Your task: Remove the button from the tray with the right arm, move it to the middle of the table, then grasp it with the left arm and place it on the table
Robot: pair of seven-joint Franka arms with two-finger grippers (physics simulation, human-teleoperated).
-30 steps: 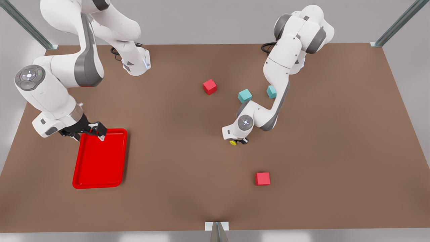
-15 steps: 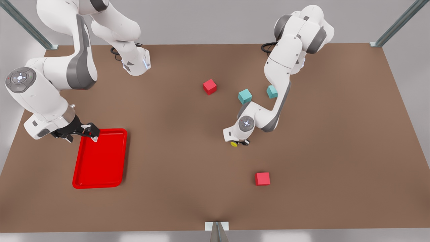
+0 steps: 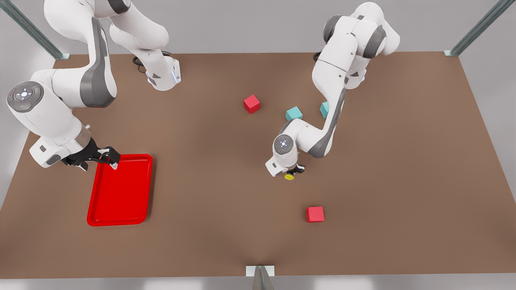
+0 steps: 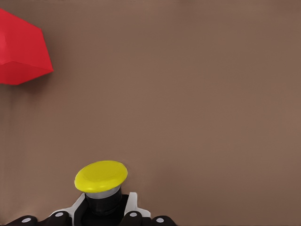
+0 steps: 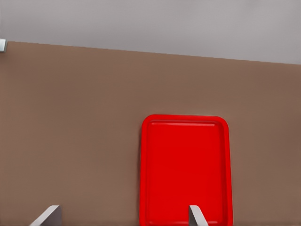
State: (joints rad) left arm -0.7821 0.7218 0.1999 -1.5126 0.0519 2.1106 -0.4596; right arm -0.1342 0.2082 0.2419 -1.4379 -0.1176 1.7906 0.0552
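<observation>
Button (image 3: pixel 289 176) gripped by its dark body in the closed left gripper (image 3: pixel 293 171), yellow cap outward, low over the mid-tabletop (image 3: pixel 209 177) near a red cube (image 3: pixel 315 214). Right gripper (image 3: pixel 105 157), fingers spread and empty, waits at the tray (image 3: pixel 121 191) corner.

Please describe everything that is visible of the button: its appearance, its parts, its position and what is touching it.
The button is tiny, with a round, smooth yellow cap over a pale ring and a dark, boxy body. The left gripper is shut on the body, its fingers on either side, with the cap protruding beyond the fingertips. In the front view the button is near the middle of the table, beside a red cube and far from the tray. Whether it touches the table cannot be told.
</observation>
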